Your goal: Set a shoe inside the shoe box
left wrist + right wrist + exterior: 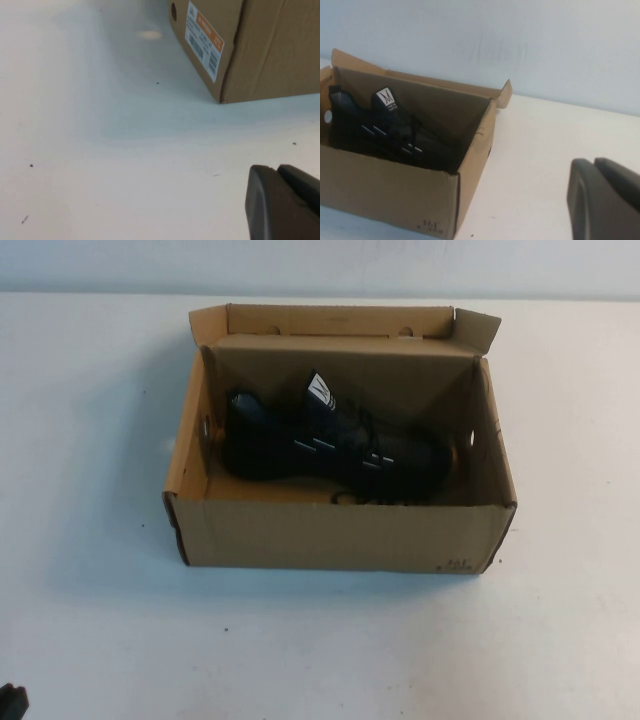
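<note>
Item one, the table (90, 440): we are seeing its white surface filling the high view. Item two, the shoe box (340, 535): it is sitting open at frame centre, flaps raised, an orange-and-white label (204, 40) showing on one end wall. Item three, the shoe (330, 445): it is lying inside the box on its side, heel toward the frame's left, white tongue label uppermost. Item four, the left gripper (282, 202): closed and empty, it is parking near the lower left corner. Item five, the right gripper (605, 197): also closed and empty, outside the high view. We are judging the placing done; next, we are expecting only idle arms.
</note>
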### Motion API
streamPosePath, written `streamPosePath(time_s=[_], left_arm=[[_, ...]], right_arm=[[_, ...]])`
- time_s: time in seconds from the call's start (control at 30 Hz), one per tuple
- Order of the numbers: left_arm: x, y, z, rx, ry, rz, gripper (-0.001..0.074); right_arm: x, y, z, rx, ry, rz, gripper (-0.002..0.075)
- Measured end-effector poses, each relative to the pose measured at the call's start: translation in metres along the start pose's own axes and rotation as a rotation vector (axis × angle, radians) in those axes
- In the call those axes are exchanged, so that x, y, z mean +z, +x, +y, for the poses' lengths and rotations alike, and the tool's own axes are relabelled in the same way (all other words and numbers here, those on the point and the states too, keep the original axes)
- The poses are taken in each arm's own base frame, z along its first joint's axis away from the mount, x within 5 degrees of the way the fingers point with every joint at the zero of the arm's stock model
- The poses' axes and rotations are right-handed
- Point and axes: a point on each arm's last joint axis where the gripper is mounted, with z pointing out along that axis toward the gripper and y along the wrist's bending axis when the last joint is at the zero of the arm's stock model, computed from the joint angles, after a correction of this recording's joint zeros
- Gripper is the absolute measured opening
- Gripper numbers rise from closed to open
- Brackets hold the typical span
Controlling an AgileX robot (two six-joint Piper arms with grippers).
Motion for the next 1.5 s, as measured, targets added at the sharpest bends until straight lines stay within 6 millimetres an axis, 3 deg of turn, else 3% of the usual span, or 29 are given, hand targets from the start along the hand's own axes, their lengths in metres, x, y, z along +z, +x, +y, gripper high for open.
streamPosePath(time_s=[0.2, 0.63, 0.83, 1.23, 1.5], left_arm=[[0.0, 0.0, 0.0, 0.0, 0.0, 0.0, -0.0001], [0.0, 0.0, 0.0, 0.0, 0.0, 0.0, -0.0001], [0.0, 0.0, 0.0, 0.0, 0.0, 0.0, -0.0001], [0.0, 0.0, 0.0, 0.002, -0.001, 0.0, -0.0001], [0.0, 0.0, 0.0, 0.002, -0.001, 0.0, -0.0001]], right_arm=[[0.006, 0.02, -0.004, 0.037, 0.039, 0.057, -0.0016], [0.02, 0.105, -0.018, 0.176, 0.19, 0.097, -0.0016], [0.023, 0.133, -0.022, 0.25, 0.245, 0.137, -0.0017], [0.023, 0.137, -0.019, 0.152, 0.204, 0.147, -0.0016], [0.023, 0.137, -0.017, 0.179, 0.19, 0.139, -0.0016]])
